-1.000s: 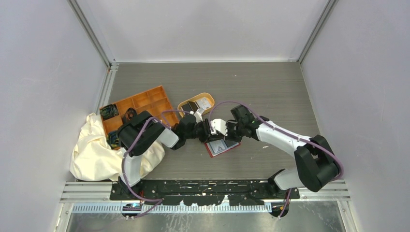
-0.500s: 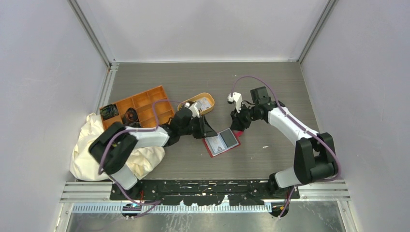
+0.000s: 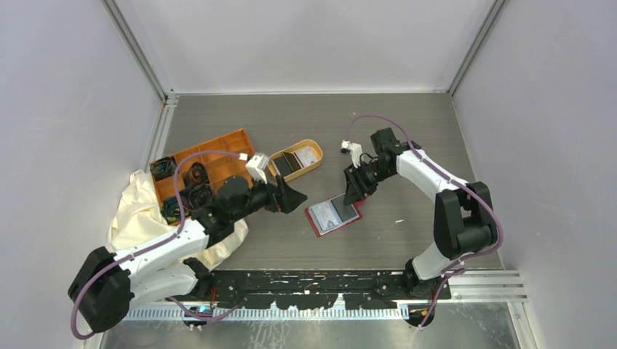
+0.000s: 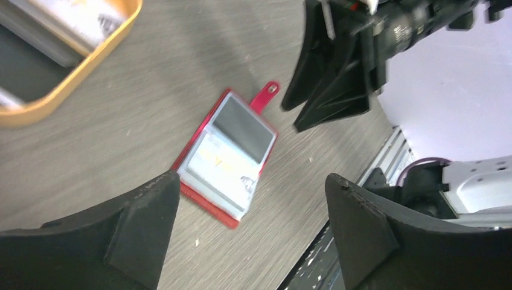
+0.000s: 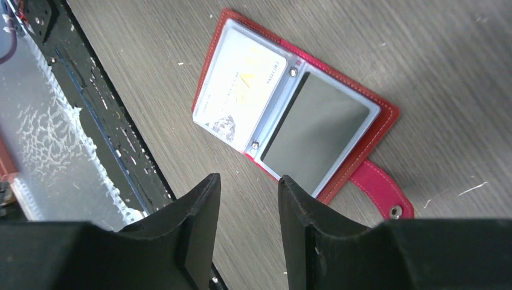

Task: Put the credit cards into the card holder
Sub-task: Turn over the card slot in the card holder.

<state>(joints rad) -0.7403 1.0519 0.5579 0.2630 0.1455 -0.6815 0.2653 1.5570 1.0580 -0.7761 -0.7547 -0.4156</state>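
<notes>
Jaws of your left gripper (image 4: 252,177) stand released and wide apart with nothing between them. Those of your right gripper (image 5: 247,179) are parted by only a narrow gap, also empty.

Your task's card holder (image 5: 386,112) lies open and flat on the table (image 3: 407,138), a grey surface with a fine streaked grain. It sits between the two grippers, the right one over its far end. You cannot tell from above whether that gripper touches it.

- **Case:** red, with pale stitching along the edge. A snap tab (image 5: 381,192) with a small metal stud sticks out at one end.
- **Sleeves:** clear grey plastic, fixed by two studs at the fold.
- **Filled sleeves:** one holds a pale card (image 5: 238,87) with a yellow mark and a small emblem in one corner, its print too small to read. The other holds a dark card (image 5: 314,136) with a plain glossy face.

An oval tan dish (image 4: 78,77) sits behind the holder, cut off and blurred in the left wrist view. It holds loose cards (image 3: 308,154), one dark and one pale, with unreadable lettering.

Your left arm hides part of the orange tray (image 3: 227,149), and the dark contents are hard to make out. A crumpled cream cloth (image 3: 138,229) lies beside it.
</notes>
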